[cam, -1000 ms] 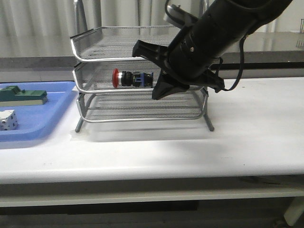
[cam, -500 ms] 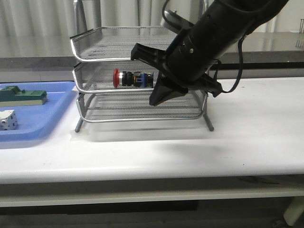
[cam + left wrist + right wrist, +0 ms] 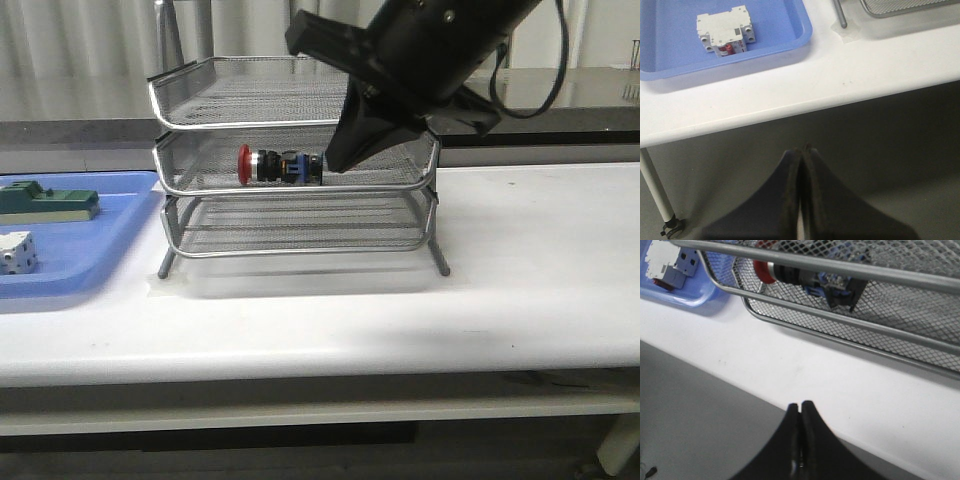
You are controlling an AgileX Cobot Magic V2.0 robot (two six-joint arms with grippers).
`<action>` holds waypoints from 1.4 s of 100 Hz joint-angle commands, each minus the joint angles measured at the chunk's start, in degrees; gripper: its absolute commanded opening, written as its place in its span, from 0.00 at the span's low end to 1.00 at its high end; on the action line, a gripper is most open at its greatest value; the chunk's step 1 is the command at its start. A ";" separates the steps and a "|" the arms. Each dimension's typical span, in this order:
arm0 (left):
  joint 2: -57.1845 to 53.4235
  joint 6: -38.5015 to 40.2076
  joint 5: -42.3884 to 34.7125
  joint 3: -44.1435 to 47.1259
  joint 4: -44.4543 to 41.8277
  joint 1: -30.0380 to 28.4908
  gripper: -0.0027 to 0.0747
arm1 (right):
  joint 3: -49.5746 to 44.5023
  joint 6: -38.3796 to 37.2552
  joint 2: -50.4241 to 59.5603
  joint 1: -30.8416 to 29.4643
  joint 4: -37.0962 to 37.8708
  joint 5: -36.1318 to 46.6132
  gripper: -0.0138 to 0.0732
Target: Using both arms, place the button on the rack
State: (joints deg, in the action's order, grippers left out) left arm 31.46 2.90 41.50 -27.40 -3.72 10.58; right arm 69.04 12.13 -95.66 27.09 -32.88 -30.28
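Observation:
The button (image 3: 280,166), with its red head to the left, lies on its side in the middle tier of the silver wire-mesh rack (image 3: 290,250). My right gripper (image 3: 337,163) hangs in front of the rack, just right of the button, its tip at the middle tier's height. In the right wrist view it (image 3: 800,405) is shut and empty above the table's front edge, with the button (image 3: 805,274) behind the rack's mesh (image 3: 840,322). My left gripper (image 3: 802,149) is shut and empty, above and in front of the table edge. It is out of the front view.
A flat blue tray (image 3: 90,250) lies left of the rack and holds a white block (image 3: 17,252) and a green block (image 3: 50,200). The left wrist view shows the tray (image 3: 790,45), the white block (image 3: 725,34) and a rack leg (image 3: 840,15).
My right arm has risen and pulled up from the lower tiers. The button stays in the middle tier.

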 commanded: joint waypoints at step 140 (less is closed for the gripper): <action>-0.03 0.77 -3.77 -1.61 -0.01 -0.35 0.02 | -36.05 0.31 70.40 -24.88 17.01 -0.17 0.09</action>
State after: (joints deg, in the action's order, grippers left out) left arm 31.46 2.92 41.50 -27.40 -3.72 10.58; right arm 31.54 12.16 -25.46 2.57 -15.82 -32.74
